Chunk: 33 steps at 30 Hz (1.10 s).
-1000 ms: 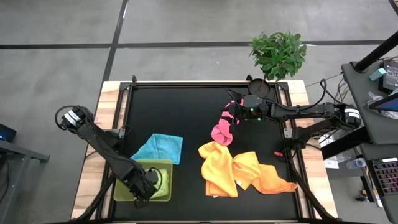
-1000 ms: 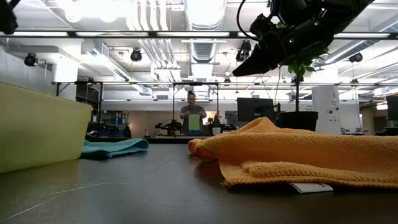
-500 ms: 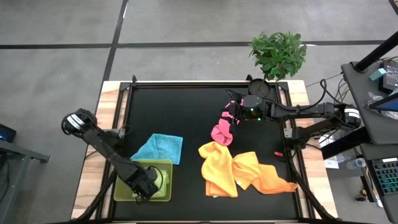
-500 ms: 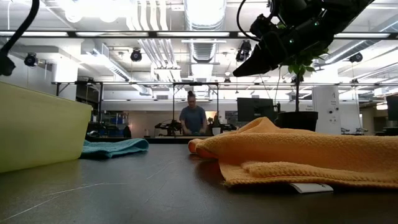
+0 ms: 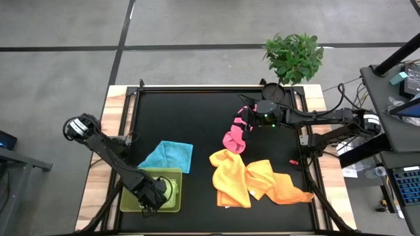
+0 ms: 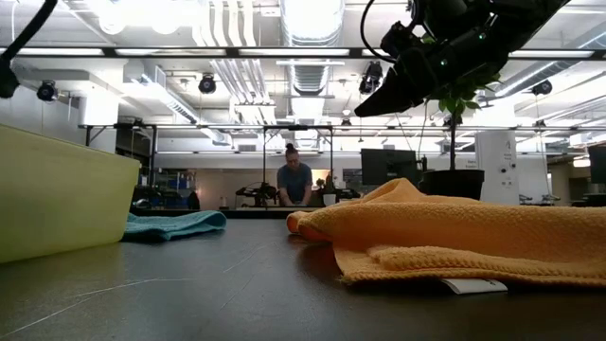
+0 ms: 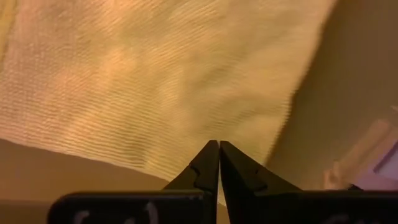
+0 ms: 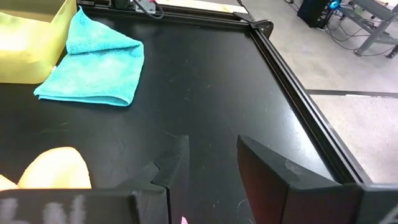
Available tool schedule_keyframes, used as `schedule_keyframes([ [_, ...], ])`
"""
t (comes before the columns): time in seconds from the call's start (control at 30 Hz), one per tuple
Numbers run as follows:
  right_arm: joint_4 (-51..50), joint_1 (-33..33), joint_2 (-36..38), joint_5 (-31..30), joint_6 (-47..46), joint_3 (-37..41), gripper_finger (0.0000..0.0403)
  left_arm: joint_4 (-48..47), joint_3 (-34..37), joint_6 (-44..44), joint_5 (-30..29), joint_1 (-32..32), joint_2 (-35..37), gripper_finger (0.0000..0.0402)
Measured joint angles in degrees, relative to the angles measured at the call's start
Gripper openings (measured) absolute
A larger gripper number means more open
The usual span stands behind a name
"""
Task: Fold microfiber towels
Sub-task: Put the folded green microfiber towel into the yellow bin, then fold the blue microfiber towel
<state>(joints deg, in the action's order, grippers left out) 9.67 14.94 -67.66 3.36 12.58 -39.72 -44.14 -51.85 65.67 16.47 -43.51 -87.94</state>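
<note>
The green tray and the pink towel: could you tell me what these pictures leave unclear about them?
- Green tray, high view: the left gripper, shut, and its arm cover most of the inside; the left wrist view shows only close-up weave.
- Pink towel, high view: the right gripper hides its upper end; the right wrist view shows just a sliver.

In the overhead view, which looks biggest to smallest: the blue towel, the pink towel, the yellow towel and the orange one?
1. Orange towel, crumpled; the yellow towel is in the tray, partly hidden, so no ranking for it.
2. Blue towel.
3. Pink towel, bunched and lying on the table below the right pincer.
</note>
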Motion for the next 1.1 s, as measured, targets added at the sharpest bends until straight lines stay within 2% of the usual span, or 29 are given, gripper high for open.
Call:
schedule_keyframes([
  [0.2,0.0,0.0,0.0,0.0,0.0,0.0,0.0128,0.1,2.3,2.8,0.6,0.3,0.1,0.0000],
  [0.4,0.0,0.0,0.0,0.0,0.0,0.0,0.0128,0.1,-1.2,0.8,0.7,3.8,2.6,0.0000],
  [0.5,0.0,0.0,0.0,0.0,0.0,0.0,0.0128,0.1,-3.4,-4.1,-1.7,7.3,4.1,0.0000],
  [0.63,0.0,0.0,0.0,-0.3,0.0,0.0,0.0128,-0.4,-4.5,-17.4,-8.9,12.8,6.8,0.0000],
  [0.73,0.0,0.0,0.0,-0.3,0.0,0.0,0.0128,-3.1,-3.5,-28.2,-15.6,18.4,9.5,0.0000],
  [0.83,0.0,0.0,0.0,-0.3,-0.1,0.0,0.0128,-7.0,-1.9,-35.2,-20.1,27.4,12.4,0.0000],
  [0.97,0.0,0.0,0.0,-0.3,-0.8,0.0,0.0128,-8.1,1.1,-37.6,-24.2,41.2,15.1,0.0000],
  [1.1,0.0,0.0,0.0,-0.3,-2.8,0.0,0.0128,-7.9,5.5,-37.8,-24.0,52.1,14.9,0.0001],
])
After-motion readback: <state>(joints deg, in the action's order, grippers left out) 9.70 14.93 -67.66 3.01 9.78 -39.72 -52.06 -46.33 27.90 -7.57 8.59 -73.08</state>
